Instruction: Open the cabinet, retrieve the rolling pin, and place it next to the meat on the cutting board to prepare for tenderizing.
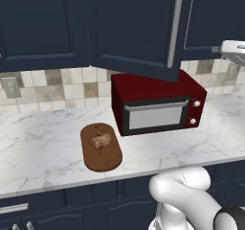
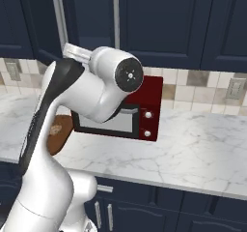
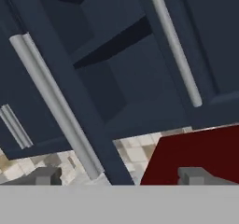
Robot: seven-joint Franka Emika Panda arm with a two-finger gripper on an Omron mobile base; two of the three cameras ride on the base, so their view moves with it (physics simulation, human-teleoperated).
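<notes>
One cabinet (image 1: pixel 139 28) hangs above the bench (image 1: pixel 43 147) with one of its two doors swung out over the single red microwave (image 1: pixel 158 107); three bar handles (image 3: pixel 175 55) show in the hand view. One oval board (image 1: pixel 100 147) lies on the bench left of the microwave with one lump of meat (image 1: pixel 101 140) on it, the board half hidden by the arm in the right base view. The tool (image 3: pixel 121 176) hangs with its jaws wide apart and empty, just below the open door's handle, its fingertips (image 3: pixel 44 176) cut off low in the hand view, and the cabinet's inside is too dark to make out.
</notes>
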